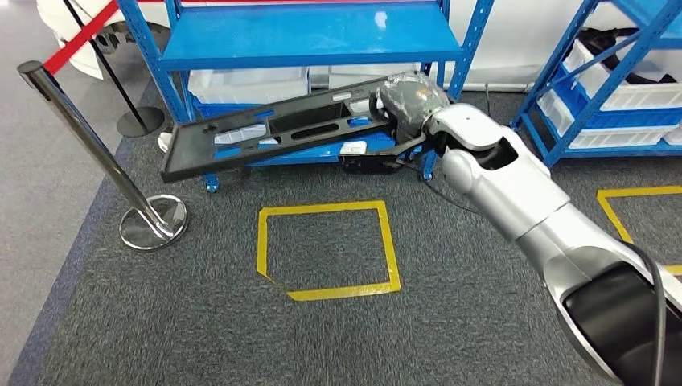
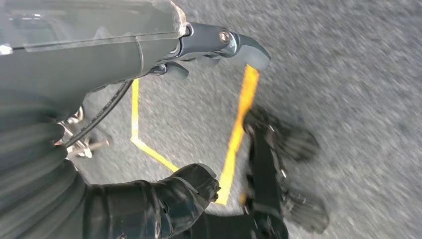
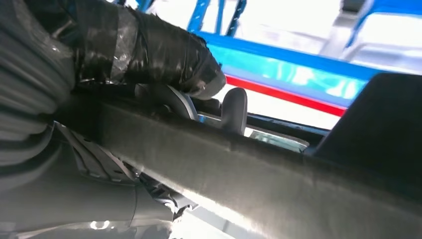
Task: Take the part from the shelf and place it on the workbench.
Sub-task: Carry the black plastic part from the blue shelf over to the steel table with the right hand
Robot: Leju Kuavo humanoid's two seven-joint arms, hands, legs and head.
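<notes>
right hand [image 1: 406, 100] grips black part [image 1: 273, 133] — tilted

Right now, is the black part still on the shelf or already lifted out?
Out. The right hand grips one end of the black part, which hangs tilted in front of the blue shelf, above the carpet.

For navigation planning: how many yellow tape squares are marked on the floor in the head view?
2: one full square on the carpet centre, below the held black part; another, cut off, at the right edge.
</notes>
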